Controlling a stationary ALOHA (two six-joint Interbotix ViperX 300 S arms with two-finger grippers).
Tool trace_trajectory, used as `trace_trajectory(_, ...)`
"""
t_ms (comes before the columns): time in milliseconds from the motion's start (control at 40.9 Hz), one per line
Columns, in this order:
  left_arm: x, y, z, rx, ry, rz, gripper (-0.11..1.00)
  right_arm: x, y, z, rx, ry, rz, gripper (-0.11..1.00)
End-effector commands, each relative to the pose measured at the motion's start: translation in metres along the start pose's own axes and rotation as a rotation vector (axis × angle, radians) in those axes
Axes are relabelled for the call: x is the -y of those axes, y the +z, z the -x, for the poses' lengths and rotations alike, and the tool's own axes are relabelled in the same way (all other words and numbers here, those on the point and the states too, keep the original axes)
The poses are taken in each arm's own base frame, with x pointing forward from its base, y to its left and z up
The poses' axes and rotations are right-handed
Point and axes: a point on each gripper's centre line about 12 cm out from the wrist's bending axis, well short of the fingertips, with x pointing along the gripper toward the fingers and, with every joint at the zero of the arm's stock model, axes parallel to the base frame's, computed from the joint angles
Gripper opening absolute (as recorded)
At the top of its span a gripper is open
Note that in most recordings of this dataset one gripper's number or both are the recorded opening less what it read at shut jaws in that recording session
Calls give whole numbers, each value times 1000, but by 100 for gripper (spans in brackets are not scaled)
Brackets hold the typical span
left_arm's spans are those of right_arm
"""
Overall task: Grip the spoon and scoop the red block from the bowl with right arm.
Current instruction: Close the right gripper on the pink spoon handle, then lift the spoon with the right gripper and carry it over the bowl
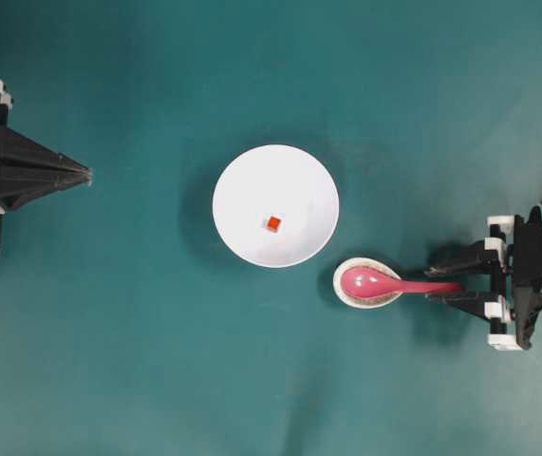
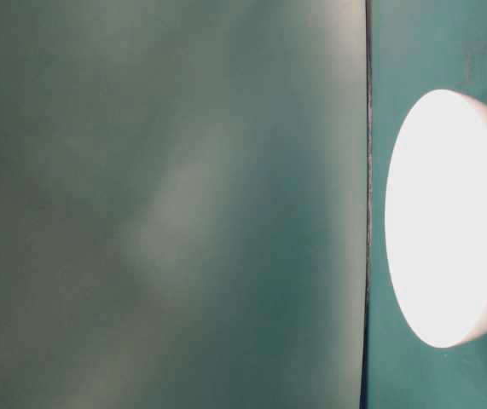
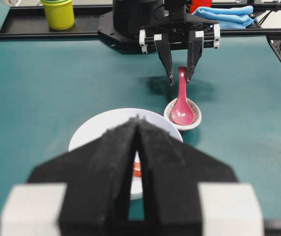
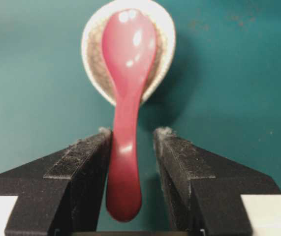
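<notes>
Straddling glossy pink-red plastic spoon (image 4: 125, 123) handle with right jaws (image 4: 133, 142) gaping, gripping nothing | judging slippery, light, stiff | gripping mid-handle advisable

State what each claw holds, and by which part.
Nothing yet. The right claw stands open astride the spoon handle; the left claw is shut and empty.

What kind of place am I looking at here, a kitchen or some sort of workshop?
Probably a robotics lab bench, not a kitchen: two black robot arms face each other across a bare teal table, with only a white bowl, a pink spoon in its small dish, and a tiny red block.
</notes>
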Motion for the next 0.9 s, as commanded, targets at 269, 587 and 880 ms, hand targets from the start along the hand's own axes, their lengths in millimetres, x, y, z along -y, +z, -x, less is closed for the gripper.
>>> trace_trajectory(269,-1,12,-2,29,2,0,0,-3,3,0,15,8,5,38)
trace_trajectory(587,-1,12,-2,31,2,-3,0,-5,7,-1,41,13,44,24)
trace_trajectory(880,-1,11,-2,26,2,0,0,-10,33,7,139,48,11,24)
